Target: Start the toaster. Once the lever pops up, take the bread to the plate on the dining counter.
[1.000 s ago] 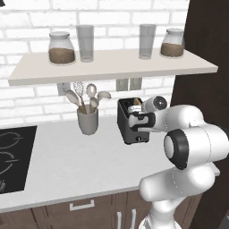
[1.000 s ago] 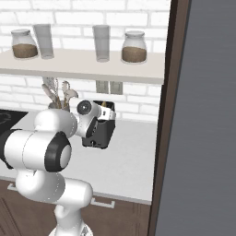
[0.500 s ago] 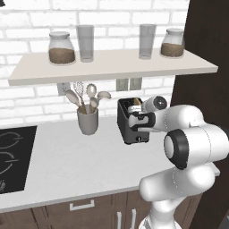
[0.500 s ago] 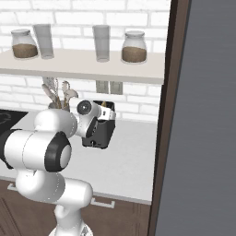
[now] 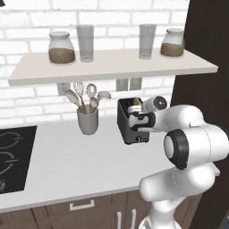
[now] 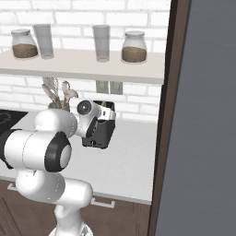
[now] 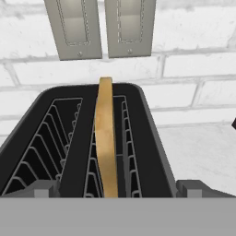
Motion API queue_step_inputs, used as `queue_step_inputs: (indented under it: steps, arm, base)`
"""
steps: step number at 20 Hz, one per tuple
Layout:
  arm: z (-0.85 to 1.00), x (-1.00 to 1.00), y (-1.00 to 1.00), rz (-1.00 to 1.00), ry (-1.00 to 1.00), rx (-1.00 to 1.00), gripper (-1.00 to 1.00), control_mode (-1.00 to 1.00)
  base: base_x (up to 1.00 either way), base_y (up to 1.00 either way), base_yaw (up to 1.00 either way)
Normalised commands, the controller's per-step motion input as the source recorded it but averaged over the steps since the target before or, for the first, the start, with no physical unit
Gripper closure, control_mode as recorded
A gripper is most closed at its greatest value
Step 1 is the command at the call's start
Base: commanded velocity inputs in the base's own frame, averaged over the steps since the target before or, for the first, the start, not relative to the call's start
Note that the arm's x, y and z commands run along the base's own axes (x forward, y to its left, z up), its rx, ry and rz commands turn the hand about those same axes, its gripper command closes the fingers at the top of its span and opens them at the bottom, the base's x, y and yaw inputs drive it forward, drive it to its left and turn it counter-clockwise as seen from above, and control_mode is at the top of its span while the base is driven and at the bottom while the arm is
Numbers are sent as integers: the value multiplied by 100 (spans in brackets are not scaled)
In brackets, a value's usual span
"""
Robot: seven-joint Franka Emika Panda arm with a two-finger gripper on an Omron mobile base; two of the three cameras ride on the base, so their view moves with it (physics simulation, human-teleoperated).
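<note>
The dark grey toaster [image 5: 125, 121] [image 6: 100, 134] [image 7: 153, 138] stands on the worktop against the brick wall. The bread [image 7: 105, 133] stands on edge in its right-hand slot in the hand view, and its top pokes out [image 5: 137, 102] [image 6: 103, 104]. My gripper [image 5: 139, 122] [image 6: 93, 122] [image 7: 119, 190] hovers at the toaster's front end, just above its top edge. It is open, with one fingertip at each front corner and nothing held. The lever shows low on the front face, below my hand. The plate and the dining counter are out of view.
A grey utensil cup [image 5: 87, 121] stands left of the toaster, and a black hob [image 5: 12, 154] lies further left. A shelf [image 5: 112, 66] with jars and glasses hangs above. A dark tall cabinet [image 5: 206, 49] walls off the right. Two light switches [image 7: 73, 27] sit behind the toaster.
</note>
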Motion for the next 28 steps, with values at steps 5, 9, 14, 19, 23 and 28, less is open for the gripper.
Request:
queue_step_inputs:
  steps: [5,9,14,19,23,28]
  arm:
    - [0,0,0,0,0,0,-100,-100]
    - [0,0,0,0,0,0,-100,-100]
    - [0,1,5,0,0,0,-100,-100]
    - [0,12,9,0,0,0,-100,-100]
    - [0,17,2,0,0,0,-100,-100]
    - [0,12,0,0,0,0,-100,-100]
  base:
    - [0,0,0]
    - [0,0,0]
    - [0,0,0]
    - [0,0,0]
    - [0,0,0]
    - [0,0,0]
